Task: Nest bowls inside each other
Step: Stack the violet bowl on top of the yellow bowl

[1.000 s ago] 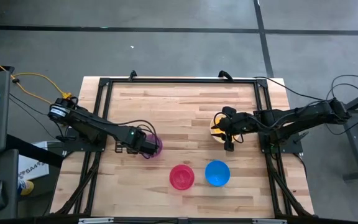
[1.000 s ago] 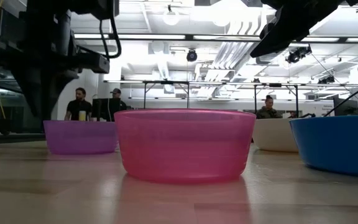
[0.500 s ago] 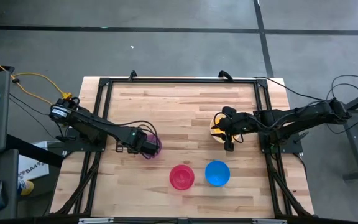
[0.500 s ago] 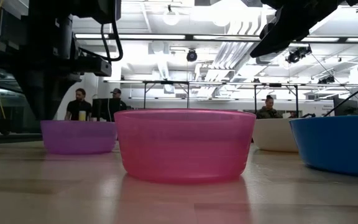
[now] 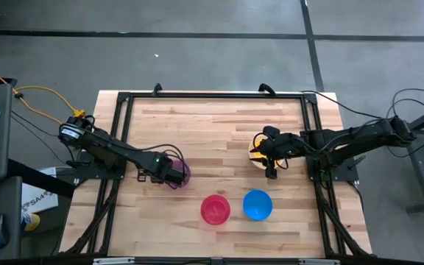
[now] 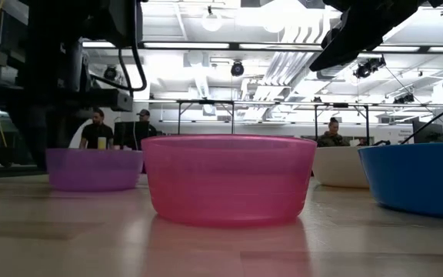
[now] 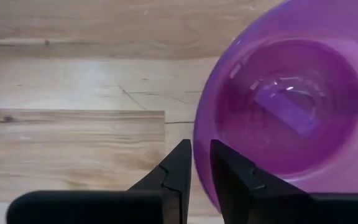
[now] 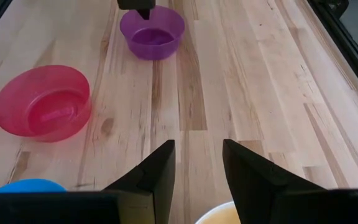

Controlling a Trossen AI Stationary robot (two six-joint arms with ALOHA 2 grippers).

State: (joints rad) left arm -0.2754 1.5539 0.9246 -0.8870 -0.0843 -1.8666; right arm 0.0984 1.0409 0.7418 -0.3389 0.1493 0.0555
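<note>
The purple bowl (image 5: 183, 174) stands on its base left of the table's middle. My left gripper (image 7: 201, 155) points straight down over its left rim with a narrow gap: one finger (image 7: 232, 171) is over the inside, the other (image 7: 178, 165) outside. My right gripper (image 8: 197, 158) hangs open in the air at the right, above a yellow bowl (image 5: 258, 156) nested in the white bowl (image 6: 341, 168). The pink-red bowl (image 5: 215, 209) and the blue bowl (image 5: 258, 205) stand side by side near the front edge. My left gripper has its two fingers on either side of the purple bowl's left rim (image 7: 199, 163), coming from above and pointing down. Whether either finger touches the rim I cannot tell. The bowl stands upright on the table.
A black frame (image 5: 124, 99) runs along the table's far and side edges. Bare wood lies between the purple bowl and the white bowl. People sit in the room beyond the far edge (image 6: 98, 131).
My left gripper has come down over the purple bowl's rim, its gap unchanged. The purple bowl has slid a little toward the table's left edge, still upright on the table.
</note>
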